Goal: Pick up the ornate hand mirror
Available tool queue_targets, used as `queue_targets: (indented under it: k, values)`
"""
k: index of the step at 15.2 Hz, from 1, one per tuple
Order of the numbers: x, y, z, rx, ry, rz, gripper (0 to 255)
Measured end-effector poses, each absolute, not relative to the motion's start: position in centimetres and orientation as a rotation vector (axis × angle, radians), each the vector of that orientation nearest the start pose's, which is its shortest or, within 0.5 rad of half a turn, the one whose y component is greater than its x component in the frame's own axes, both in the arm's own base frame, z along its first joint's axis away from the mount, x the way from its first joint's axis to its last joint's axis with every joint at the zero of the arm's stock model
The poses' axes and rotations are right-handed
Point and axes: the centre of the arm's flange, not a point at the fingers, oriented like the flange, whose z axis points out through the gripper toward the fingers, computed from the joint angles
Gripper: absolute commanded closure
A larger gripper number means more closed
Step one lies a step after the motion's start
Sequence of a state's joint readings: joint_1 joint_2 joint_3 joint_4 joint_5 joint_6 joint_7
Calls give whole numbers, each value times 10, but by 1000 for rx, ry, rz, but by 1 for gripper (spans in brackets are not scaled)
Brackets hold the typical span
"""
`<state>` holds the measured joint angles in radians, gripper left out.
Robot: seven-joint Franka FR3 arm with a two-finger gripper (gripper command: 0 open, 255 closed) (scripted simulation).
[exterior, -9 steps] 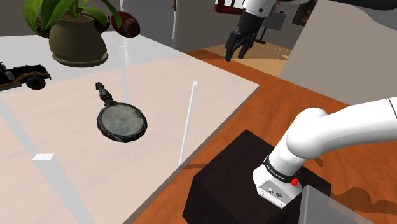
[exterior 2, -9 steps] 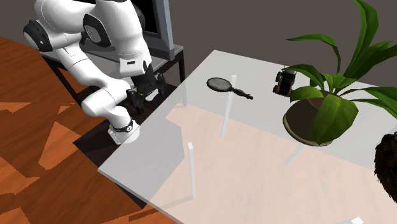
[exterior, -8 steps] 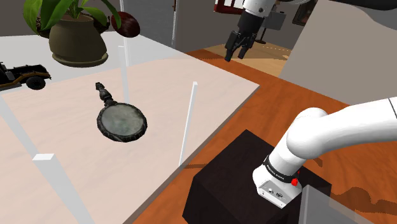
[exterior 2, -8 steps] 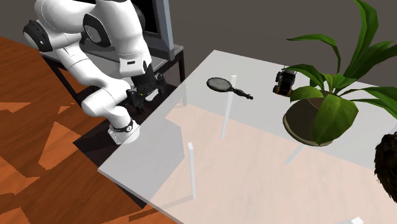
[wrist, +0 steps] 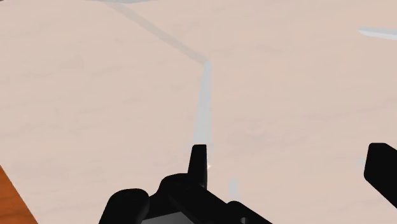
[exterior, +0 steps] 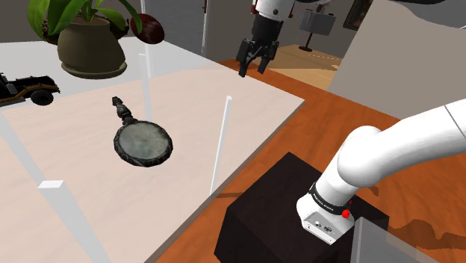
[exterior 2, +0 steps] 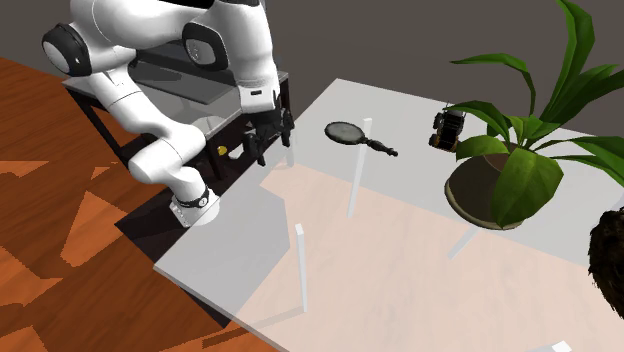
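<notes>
I see the gripper [exterior: 252,69] hanging above the pale table [exterior: 89,202] near its edge, fingers spread wide with nothing between them — under them the wrist view has bare tabletop. The ornate hand mirror [exterior: 142,143] lies flat on the table, well apart from the gripper toward the shoulder view's left — its handle points toward the potted plant [exterior: 89,46].

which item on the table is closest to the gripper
The hand mirror; the toy truck and potted plant stand beyond it, farther from the gripper.
</notes>
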<state>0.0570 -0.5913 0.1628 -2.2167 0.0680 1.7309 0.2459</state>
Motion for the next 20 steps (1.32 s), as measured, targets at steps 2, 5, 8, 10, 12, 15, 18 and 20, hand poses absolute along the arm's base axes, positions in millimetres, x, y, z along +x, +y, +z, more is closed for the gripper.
queue_targets:
  k: [2,5,8,10,12,15,18,20]
  values:
    - [379,127,596,-3137,97,-147,0]
    - [393,162,591,-3138,107,-125,0]
    - [410,198,582,-3138,119,-104,0]
    - [423,224,577,-3138,125,-90,0]
    - [430,249,572,-3138,133,-75,0]
    - [446,281,564,-3138,144,-54,0]
    - [461,319,554,-3137,153,-33,0]
    - [476,345,550,-3137,161,-18,0]
